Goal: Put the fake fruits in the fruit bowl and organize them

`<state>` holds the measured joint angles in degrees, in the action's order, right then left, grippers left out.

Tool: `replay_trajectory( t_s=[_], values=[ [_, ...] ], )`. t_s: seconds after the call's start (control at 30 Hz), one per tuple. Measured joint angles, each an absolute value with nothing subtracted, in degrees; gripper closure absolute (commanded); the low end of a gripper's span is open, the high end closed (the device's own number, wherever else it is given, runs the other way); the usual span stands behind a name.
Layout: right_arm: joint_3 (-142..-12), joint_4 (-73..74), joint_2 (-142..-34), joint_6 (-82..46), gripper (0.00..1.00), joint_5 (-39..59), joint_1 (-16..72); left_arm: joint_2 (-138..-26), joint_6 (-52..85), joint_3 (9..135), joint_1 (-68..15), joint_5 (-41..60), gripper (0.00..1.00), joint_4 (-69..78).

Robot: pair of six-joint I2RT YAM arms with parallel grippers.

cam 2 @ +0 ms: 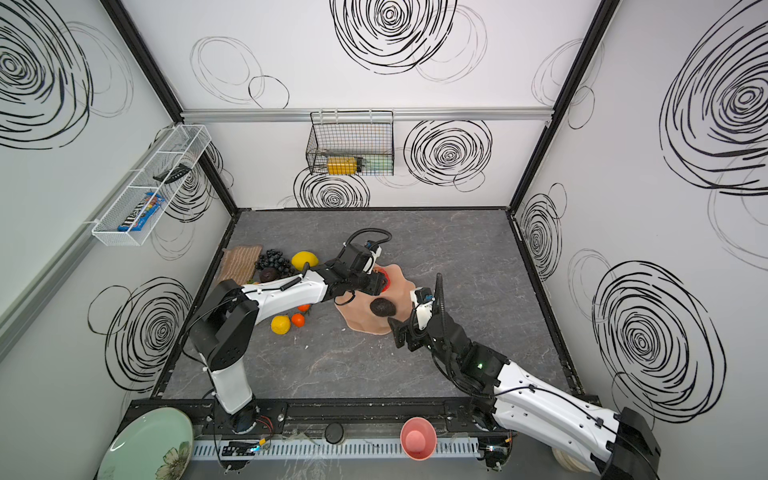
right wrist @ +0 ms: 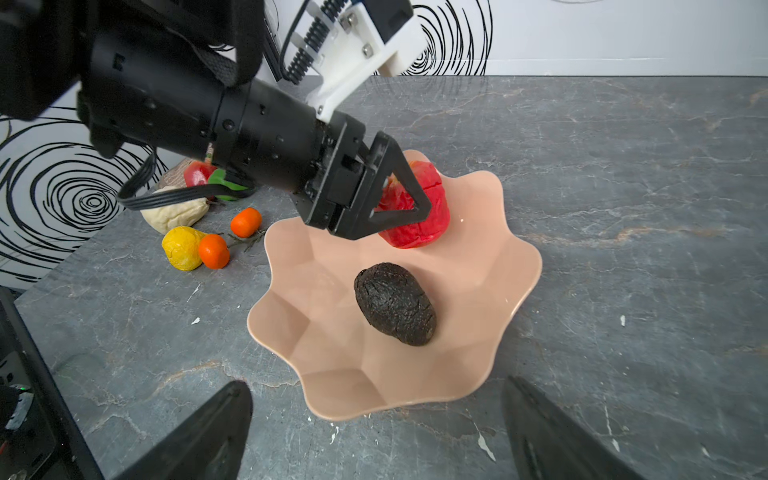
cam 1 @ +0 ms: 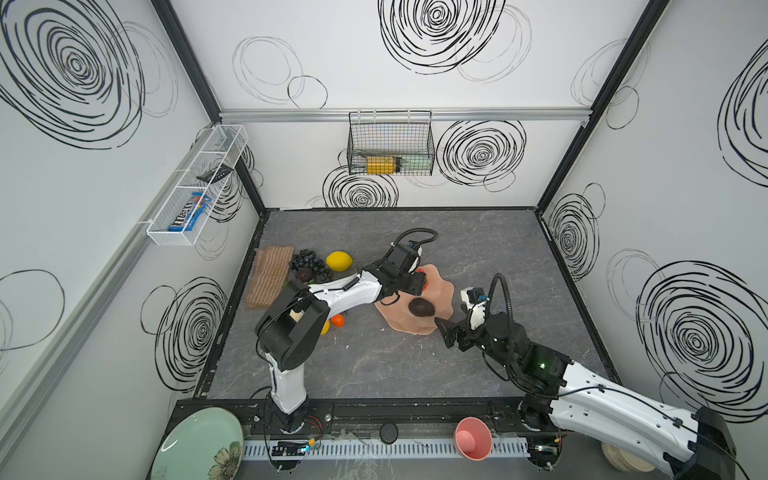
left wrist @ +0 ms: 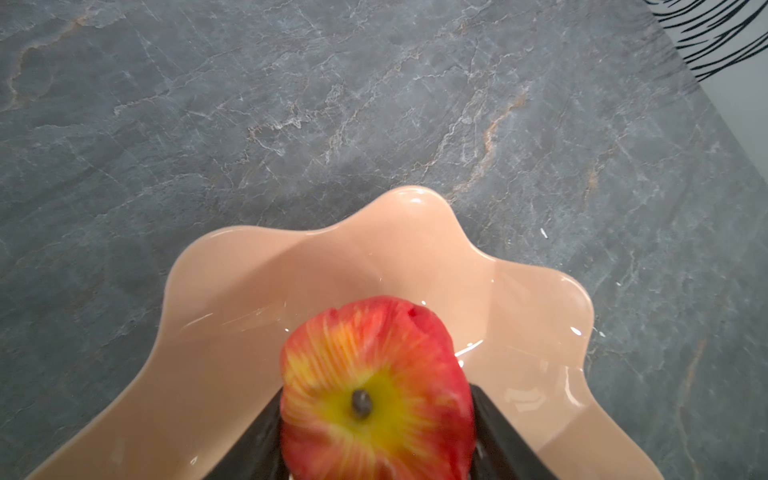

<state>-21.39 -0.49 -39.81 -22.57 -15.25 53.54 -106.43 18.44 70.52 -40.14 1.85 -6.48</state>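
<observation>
The peach-pink fruit bowl (cam 1: 442,291) (cam 2: 401,293) (left wrist: 374,257) (right wrist: 478,257) sits mid-table in both top views. A dark avocado (cam 1: 422,308) (cam 2: 382,308) (right wrist: 395,303) lies inside it. My left gripper (cam 1: 419,282) (left wrist: 378,388) (right wrist: 399,199) is shut on a red apple (left wrist: 374,365) (right wrist: 424,216) over the bowl's far side; whether it touches the bowl I cannot tell. Just off the near rim, my right gripper (cam 1: 442,328) (right wrist: 376,384) is open and empty. Left of the bowl lie a lemon (cam 1: 339,261), grapes (cam 1: 309,262), another avocado (cam 1: 304,274), a pear (right wrist: 174,214), a second lemon (right wrist: 183,248) and two oranges (right wrist: 214,250).
A woven mat (cam 1: 268,276) lies at the table's left edge. A green floral plate (cam 1: 199,444) and a pink cup (cam 1: 473,438) sit in front of the table. A wire basket (cam 1: 390,143) hangs on the back wall and a white wire shelf (cam 1: 195,187) on the left wall.
</observation>
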Motion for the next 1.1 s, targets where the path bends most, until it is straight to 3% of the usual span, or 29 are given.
replay_trajectory(
  t_s=[0.7,1.1],
  values=[
    [-21.39,-0.64,-41.17,-22.92,0.03,-15.53,53.32,-107.74,16.71,69.43,-41.93,-1.69,0.36,-10.52],
    [-21.39,-0.64,-42.35,-22.94,0.03,-15.53,53.28,-107.66,16.73,68.86,-41.93,-1.67,0.23,-10.66]
  ],
)
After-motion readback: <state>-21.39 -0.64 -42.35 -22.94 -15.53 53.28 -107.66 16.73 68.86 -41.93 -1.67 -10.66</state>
